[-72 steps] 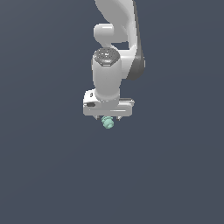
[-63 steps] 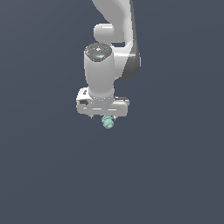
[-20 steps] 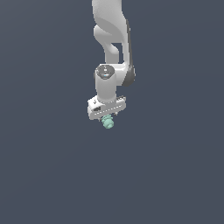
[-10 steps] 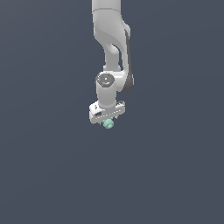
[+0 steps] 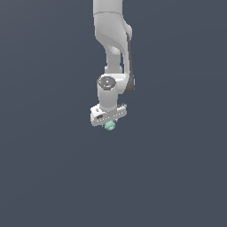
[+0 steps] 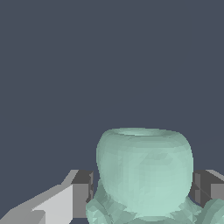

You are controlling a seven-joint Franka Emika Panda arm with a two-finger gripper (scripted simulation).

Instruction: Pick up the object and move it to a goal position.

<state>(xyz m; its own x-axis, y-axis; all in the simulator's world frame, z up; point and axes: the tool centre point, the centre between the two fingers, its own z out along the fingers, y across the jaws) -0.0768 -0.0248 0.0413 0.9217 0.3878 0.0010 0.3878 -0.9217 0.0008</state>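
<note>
The white, blocky gripper at the end of the pale grey jointed robot arm has its jaws still open around the small pale mint-green knobbly lump. In the wrist view the lump sits in the gap between the 2 dark grey finger pads, 1 pad on each side but not both pressed against its flanks, so the jaws stand wider apart than the lump. Seen this close, the lump has a smooth, rounded, cup-like upper body with a flat rim, and rougher, bumpy lobes around its base near the pads. The white outer face of 1 finger shows beside the nearer pad.

In the exterior view the arm reaches down from the top edge of the picture, bends at a round joint with a dark cap, and ends in the gripper's wide white crossbar, which sits slightly tilted, its end on the exterior view's left a little lower. The lump rests just beneath the crossbar, slightly toward the exterior view's right of its middle, where it lay before. Around it in both views lies a plain, even dark blue-grey background; whether this is a table cannot be told, and no shadow or edge shows how high the lump lies.

No brand, label or writing can be read on the arm, the gripper or the lump.
</note>
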